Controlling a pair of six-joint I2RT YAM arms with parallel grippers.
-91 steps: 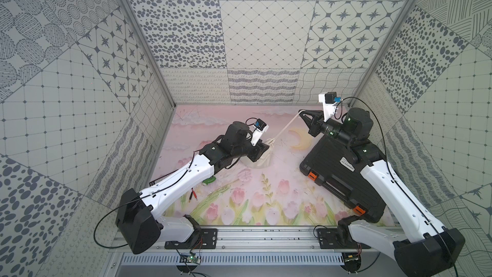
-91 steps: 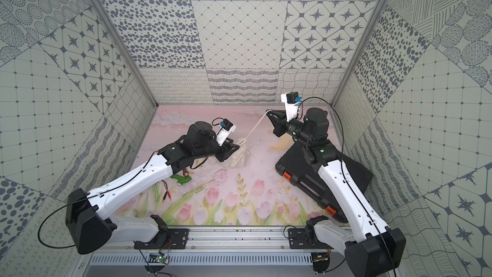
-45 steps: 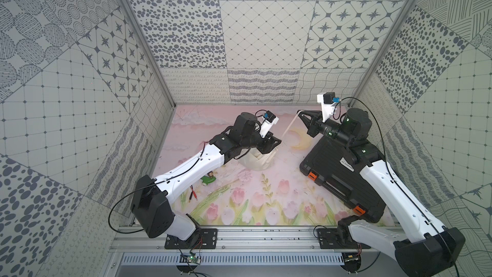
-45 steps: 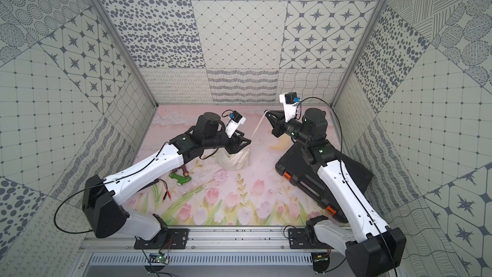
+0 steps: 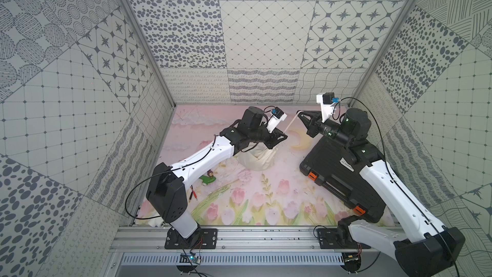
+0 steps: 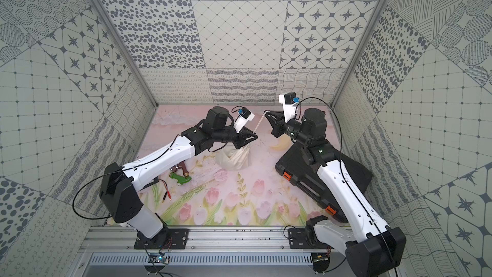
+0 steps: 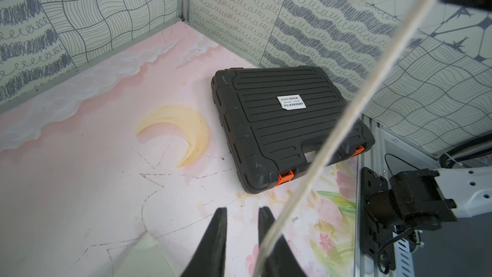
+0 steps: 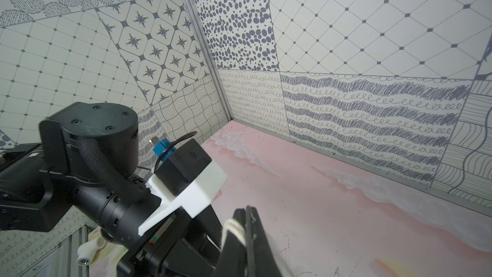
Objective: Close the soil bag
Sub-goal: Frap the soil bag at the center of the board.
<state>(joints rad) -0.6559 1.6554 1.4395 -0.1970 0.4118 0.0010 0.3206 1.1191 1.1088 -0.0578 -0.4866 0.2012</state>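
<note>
The soil bag (image 5: 257,159) (image 6: 235,159), a cream cloth sack, stands on the floral mat mid-table. Its white cord (image 5: 291,121) (image 6: 259,122) runs taut from the gathered neck up to my right gripper (image 5: 300,113) (image 6: 267,113), which is shut on the cord's end (image 8: 234,226). My left gripper (image 5: 283,137) (image 6: 254,137) hovers just over the bag's neck. In the left wrist view its jaws (image 7: 242,210) stand a narrow gap apart with only mat between them. The cord (image 7: 346,118) crosses outside one finger, and a corner of the bag (image 7: 143,259) shows below.
A black ribbed hard case (image 5: 343,177) (image 6: 300,171) (image 7: 279,123) with orange latches lies at the right, under the right arm. A green hose nozzle (image 6: 181,178) and red-tipped leads (image 6: 167,195) lie at the left front. Patterned walls close in three sides.
My left arm has swung right and back, from over the bag along the cord toward the right gripper, and its jaws have narrowed. The right gripper has kept the cord, barely moving.
</note>
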